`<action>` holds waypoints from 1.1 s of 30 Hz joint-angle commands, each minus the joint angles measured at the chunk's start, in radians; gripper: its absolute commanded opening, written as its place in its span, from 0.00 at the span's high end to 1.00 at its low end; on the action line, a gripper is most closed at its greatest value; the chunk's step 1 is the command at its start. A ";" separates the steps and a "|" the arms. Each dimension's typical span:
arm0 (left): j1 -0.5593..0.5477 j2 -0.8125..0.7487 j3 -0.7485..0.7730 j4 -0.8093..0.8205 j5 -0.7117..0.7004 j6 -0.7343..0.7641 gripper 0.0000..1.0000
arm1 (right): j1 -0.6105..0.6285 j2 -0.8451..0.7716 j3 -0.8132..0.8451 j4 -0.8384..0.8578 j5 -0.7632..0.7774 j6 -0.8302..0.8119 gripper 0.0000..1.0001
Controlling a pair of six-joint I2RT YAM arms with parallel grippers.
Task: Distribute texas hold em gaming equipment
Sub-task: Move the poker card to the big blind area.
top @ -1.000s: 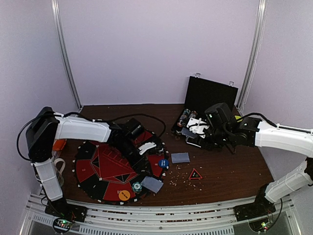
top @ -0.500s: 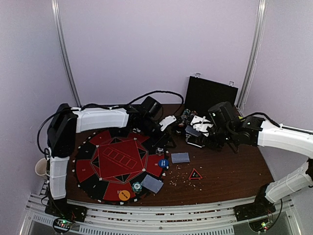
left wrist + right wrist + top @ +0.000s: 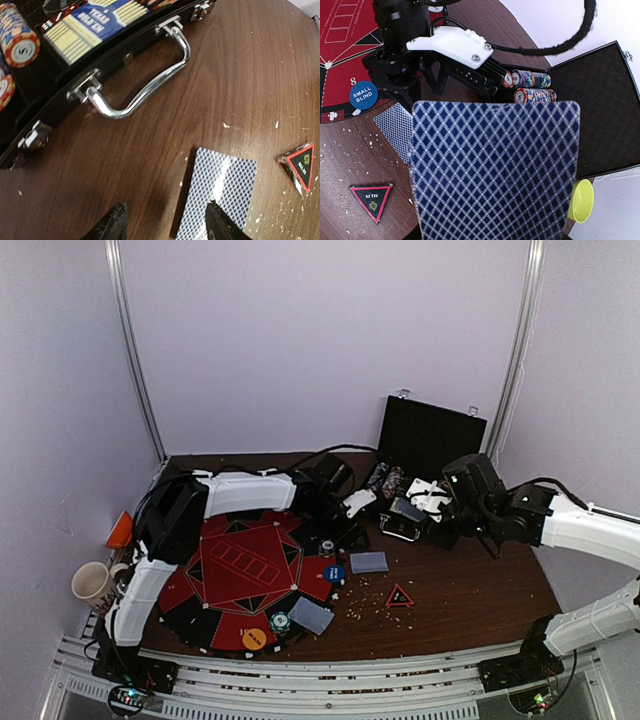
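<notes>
My left gripper (image 3: 167, 227) is open with nothing between its fingers, low over the table just in front of the black chip case (image 3: 75, 95). A blue-backed playing card (image 3: 217, 197) lies flat under its right fingertip (image 3: 220, 225). My right gripper (image 3: 412, 508) is shut on blue-backed playing cards (image 3: 495, 170), held upright in front of the case; they hide its fingers in the wrist view. Rolls of striped poker chips (image 3: 532, 87) lie in the case. On the red and black mat (image 3: 240, 570) sit a blue disc (image 3: 334, 574), an orange disc (image 3: 254, 639) and a chip stack (image 3: 280, 621). Another card (image 3: 311, 616) lies at the mat's edge.
The case lid (image 3: 432, 438) stands open at the back right. A red triangular marker (image 3: 399, 596) and crumbs lie on the wood. A yellow bowl (image 3: 582, 200) sits right of the case. A mug (image 3: 92, 585) and an orange object (image 3: 120, 530) stand at far left.
My left arm has swung from over the mat rightward to the front of the case, its jaws still apart. My right arm has drifted slightly right with the cards.
</notes>
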 commanded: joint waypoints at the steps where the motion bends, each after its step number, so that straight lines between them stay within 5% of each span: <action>1: -0.038 0.048 0.047 -0.079 -0.011 0.068 0.46 | -0.004 -0.014 -0.003 0.000 -0.002 0.020 0.50; 14: -0.058 0.083 0.015 -0.109 -0.096 0.104 0.54 | -0.004 -0.021 -0.001 0.000 -0.004 0.016 0.50; 21: -0.066 0.066 -0.021 -0.134 -0.031 0.127 1.00 | -0.005 -0.017 0.006 0.001 0.004 0.008 0.50; 33: -0.066 -0.187 -0.281 0.076 0.174 0.094 1.00 | -0.006 -0.031 0.009 -0.009 0.021 0.000 0.50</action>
